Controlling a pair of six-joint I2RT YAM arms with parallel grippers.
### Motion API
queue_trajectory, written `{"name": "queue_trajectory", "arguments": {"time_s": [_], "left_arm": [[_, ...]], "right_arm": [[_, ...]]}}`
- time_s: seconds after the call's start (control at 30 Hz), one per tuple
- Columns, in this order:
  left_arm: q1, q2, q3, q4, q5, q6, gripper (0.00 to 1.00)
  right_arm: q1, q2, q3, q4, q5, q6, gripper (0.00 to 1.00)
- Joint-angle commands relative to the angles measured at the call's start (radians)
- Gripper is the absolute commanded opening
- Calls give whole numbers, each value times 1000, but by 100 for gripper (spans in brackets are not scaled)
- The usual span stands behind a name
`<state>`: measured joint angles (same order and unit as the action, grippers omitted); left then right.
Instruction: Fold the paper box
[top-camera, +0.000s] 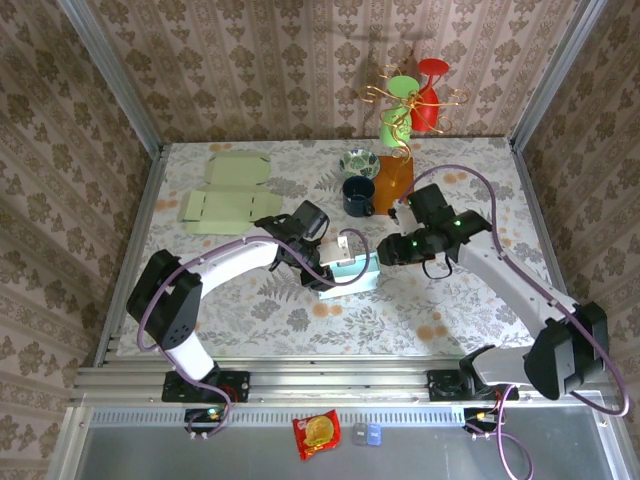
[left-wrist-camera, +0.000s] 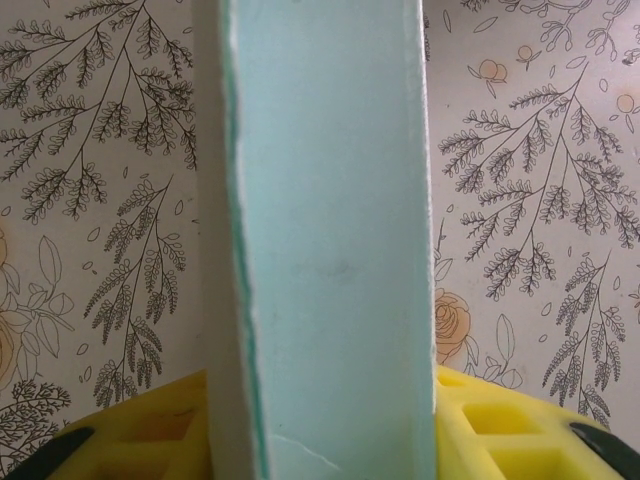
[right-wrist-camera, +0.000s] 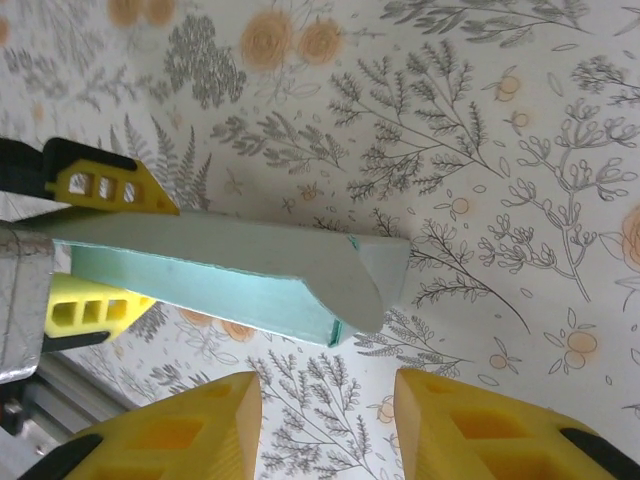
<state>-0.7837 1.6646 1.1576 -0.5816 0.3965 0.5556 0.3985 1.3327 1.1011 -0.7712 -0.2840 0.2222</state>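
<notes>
Left gripper (left-wrist-camera: 322, 395): jaws closed onto the paper box (right-wrist-camera: 220, 268), one yellow finger (right-wrist-camera: 105, 185) on each face, card pinched w/ no gap showing. Right gripper (right-wrist-camera: 325, 400): jaws part-open, nothing btw them. Its fingers (right-wrist-camera: 475, 430) sit just short of the box's free end, not touching it.

The box is pale teal and sits near the middle of the table (top-camera: 300, 325), w/ the left arm coming in from one side and the right arm from the other. Can't tell if it rests on the cloth or is lifted a little. From the right wrist it looks like a long, flattish sleeve. The end nearest that gripper has a flap (right-wrist-camera: 372, 272) bent over at an angle, not sitting square. From above, the left gripper's white mount shows at its far edge.

Progress, as I judge it: approx. halfway. Done: the card isn't a flat sheet like the spares, it has a creased body w/ sides. Left to do: square it up, close that end flap. The end by the left gripper is hidden, so no call on that. The free right gripper is prob. the one to push the flap.

Further out: flat green blanks (top-camera: 225, 195) lie at the far left, unfolded. A dark mug (top-camera: 358, 196), a bowl (top-camera: 359, 162) & a flat orange sheet are behind the work, apart from it.
</notes>
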Motion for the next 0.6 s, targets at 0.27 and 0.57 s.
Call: {"name": "queue_trajectory", "arguments": {"time_s": [0.27, 0.57], "left_arm": [[6, -16, -5, -38, 28, 29, 41], [6, -10, 2, -38, 29, 29, 41]], "right_arm": [[47, 117, 79, -58, 74, -131, 39], [60, 154, 102, -48, 95, -133, 31]]}}
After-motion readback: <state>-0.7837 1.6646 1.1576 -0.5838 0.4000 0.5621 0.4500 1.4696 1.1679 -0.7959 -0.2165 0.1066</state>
